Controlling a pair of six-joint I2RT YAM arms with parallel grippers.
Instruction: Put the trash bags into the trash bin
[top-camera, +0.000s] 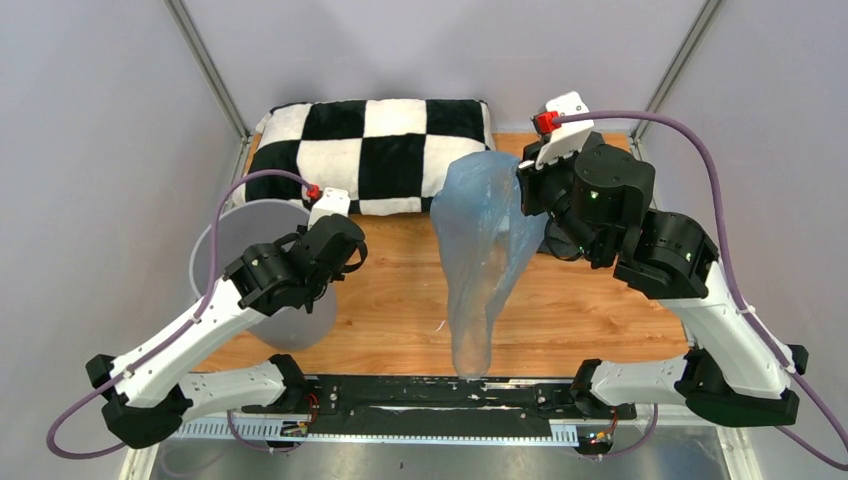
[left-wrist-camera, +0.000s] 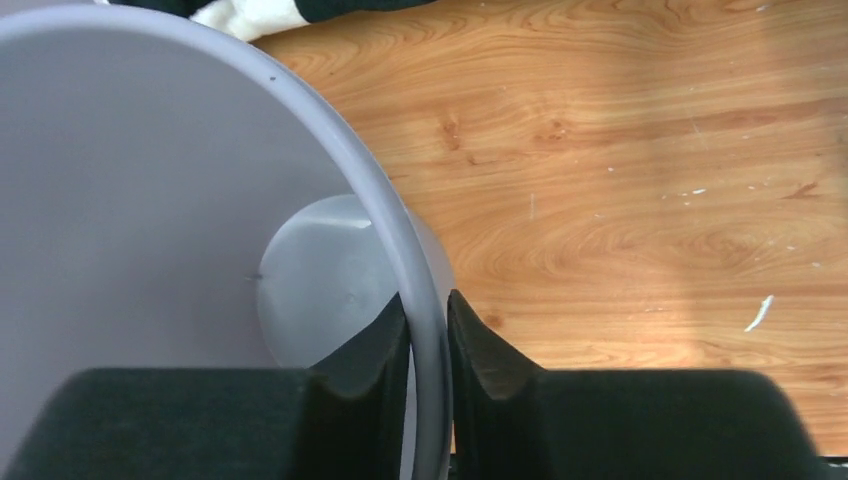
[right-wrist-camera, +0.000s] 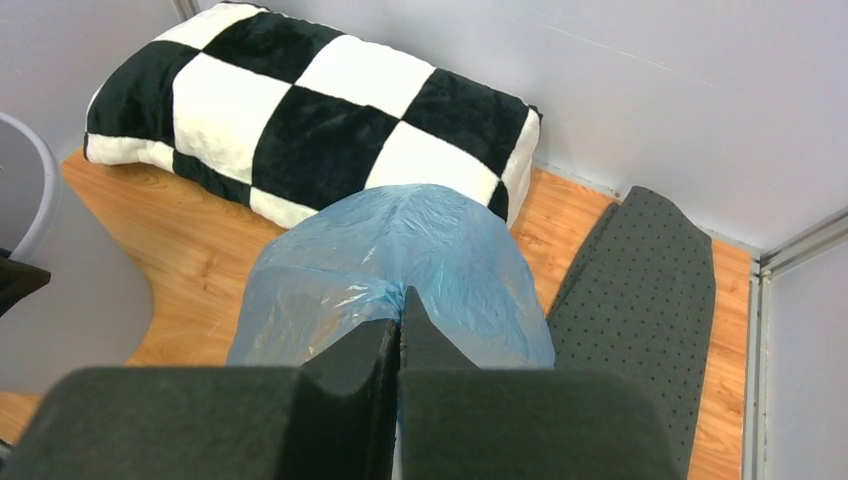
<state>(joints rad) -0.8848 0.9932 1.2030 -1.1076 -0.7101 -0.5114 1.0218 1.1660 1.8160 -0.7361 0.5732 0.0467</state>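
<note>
- Left of the top view: the trash bin (top-camera: 235, 222) stands upright on the table (top-camera: 400, 290). The left wrist view shows its floor bare, with no blue inside.
- Left gripper (left-wrist-camera: 428, 305): jaws narrow, one finger inside the wall and one outside, pinching the rim. You likely have the bin steadied for loading.
- Centre: the trash bag (top-camera: 485, 250) hangs full length, well apart from the bin. You cannot tell whether its tail touches the table.
- Right gripper (right-wrist-camera: 400, 315): clamped tight on the bag's top.
- Judgement: pick-up done. Left to do: carry the bag over the mouth, feed it in, release.
</note>
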